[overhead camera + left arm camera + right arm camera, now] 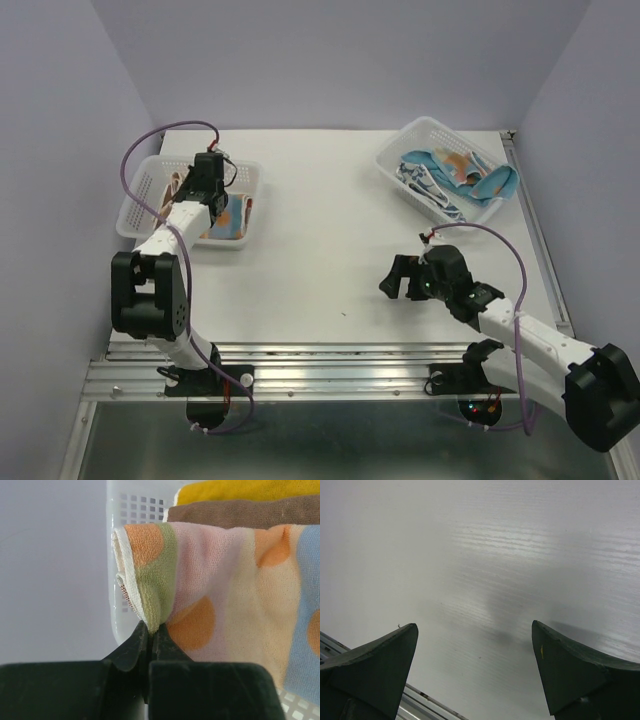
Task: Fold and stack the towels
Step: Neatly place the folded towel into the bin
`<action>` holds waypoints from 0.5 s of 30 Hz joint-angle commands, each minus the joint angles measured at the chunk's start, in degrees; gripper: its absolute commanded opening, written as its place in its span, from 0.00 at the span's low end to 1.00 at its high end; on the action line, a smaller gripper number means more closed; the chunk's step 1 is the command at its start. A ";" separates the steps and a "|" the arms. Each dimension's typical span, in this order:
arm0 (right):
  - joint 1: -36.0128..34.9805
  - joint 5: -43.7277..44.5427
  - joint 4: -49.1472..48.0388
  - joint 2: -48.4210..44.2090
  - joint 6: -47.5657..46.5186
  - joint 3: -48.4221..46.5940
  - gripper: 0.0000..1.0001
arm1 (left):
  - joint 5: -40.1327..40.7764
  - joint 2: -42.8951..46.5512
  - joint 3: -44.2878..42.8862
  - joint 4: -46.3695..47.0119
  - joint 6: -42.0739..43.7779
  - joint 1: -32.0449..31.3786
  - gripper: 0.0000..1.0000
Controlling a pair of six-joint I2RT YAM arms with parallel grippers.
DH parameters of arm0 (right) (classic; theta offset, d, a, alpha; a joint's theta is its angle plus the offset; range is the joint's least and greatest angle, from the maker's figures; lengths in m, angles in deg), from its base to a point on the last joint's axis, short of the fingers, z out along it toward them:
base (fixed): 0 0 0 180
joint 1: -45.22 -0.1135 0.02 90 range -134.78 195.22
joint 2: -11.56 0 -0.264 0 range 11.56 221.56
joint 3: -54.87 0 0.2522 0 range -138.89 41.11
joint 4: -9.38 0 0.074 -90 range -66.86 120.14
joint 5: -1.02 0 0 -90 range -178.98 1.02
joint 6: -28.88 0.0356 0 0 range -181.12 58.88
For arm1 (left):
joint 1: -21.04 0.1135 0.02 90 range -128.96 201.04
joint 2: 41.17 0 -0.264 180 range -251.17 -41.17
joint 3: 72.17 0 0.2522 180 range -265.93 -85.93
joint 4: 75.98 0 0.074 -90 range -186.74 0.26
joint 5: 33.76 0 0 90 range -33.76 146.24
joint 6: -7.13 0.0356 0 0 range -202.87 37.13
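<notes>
White matte surface (330, 270) fills the centre of the top view. In the right wrist view the same surface (495, 555) shows faint grain lines and soft glare. Pale lavender walls on three sides: back wall (340, 60) across top, left wall (50, 200), right wall (590, 150). Slotted aluminium rail (330, 365) runs along the surface's bottom edge, with a thinner metal strip (537, 230) down its right side. Dark grey-green area (340, 445) below the rail, floor or panel, can't tell. Light even and diffuse, shadows soft.

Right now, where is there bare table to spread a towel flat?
The white tabletop is bare between the left white perforated basket and the right basket, ahead of the open right gripper. Both baskets are crowded; the left gripper pinches a pastel dotted towel.
</notes>
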 commanded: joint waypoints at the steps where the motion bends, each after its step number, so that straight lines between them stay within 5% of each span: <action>1: -0.39 1.21 -2.61 0.04 0.08 0.33 1.00 | 3.28 -2.30 -3.18 1.61 -0.45 0.84 0.00; 3: -0.48 1.30 -2.79 0.04 0.08 0.34 1.00 | 5.29 -3.45 -4.05 1.43 -0.81 0.93 0.00; 7: -0.48 1.47 -2.79 -0.23 0.00 0.34 1.00 | 5.57 -4.07 -8.09 -1.98 -4.93 1.54 0.38; 9: -0.39 1.73 -2.70 -0.14 0.00 0.34 1.00 | 5.30 -3.98 -10.11 -2.87 -5.55 2.07 0.39; 12: -0.39 1.65 -2.44 -0.14 0.08 0.07 1.00 | 7.14 -3.98 -11.35 -3.31 -6.00 2.25 0.99; 15: -0.39 1.82 -1.83 -0.84 0.08 -0.37 1.00 | 9.43 -4.15 -14.76 -4.88 -8.01 2.25 0.99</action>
